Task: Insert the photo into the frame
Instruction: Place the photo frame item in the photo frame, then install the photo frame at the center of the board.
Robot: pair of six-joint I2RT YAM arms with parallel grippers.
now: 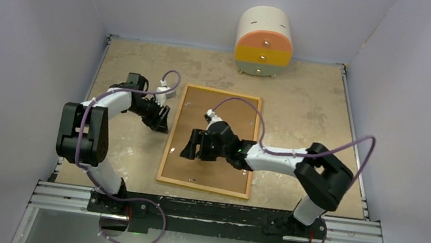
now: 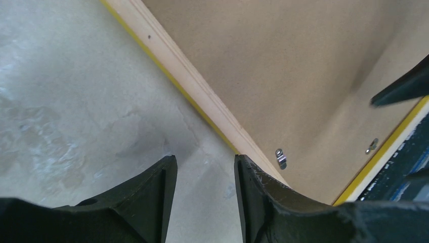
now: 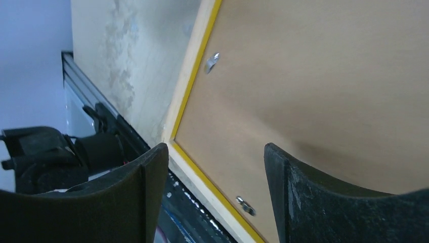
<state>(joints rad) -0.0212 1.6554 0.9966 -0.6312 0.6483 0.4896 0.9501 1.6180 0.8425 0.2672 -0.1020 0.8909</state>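
The frame (image 1: 164, 165) lies flat in the middle of the top view, back side up. It is a thin rectangle with a light wood rim, and a bright yellow strip shows along its edge in both wrist views (image 2: 172, 55) (image 3: 185, 76). Inside the rim sits a plain brown backing board (image 1: 213, 174), matte and finely grained like pressed fibre (image 2: 283, 66) (image 3: 313, 76). Small bent metal clips (image 2: 280, 158) stand at the board's edge. 2 show in the left wrist view and the same 2 in the right wrist view.

The table (image 1: 302, 101) is beige and mottled, with pale chalky scuffs that look rough up close (image 2: 66, 91).

The left gripper (image 1: 157, 117) is just left of the frame's left rim. In its own view (image 2: 205, 162) the 2 black, curved fingers (image 2: 152, 197) stand a narrow gap apart over bare table, holding nothing. The right gripper (image 1: 192, 146) is over the left half of the board. Its view (image 3: 215, 152) shows 2 dull, scratched black fingers (image 3: 146, 192) set wide apart with nothing between them, above the frame's corner.

At the top of the overhead view stands a small round-topped cabinet (image 1: 264, 41), cream above, with 3 drawers in orange, yellow and grey-green. Each drawer has a small metal knob. Purple cables (image 1: 246, 103) loop from both arms.
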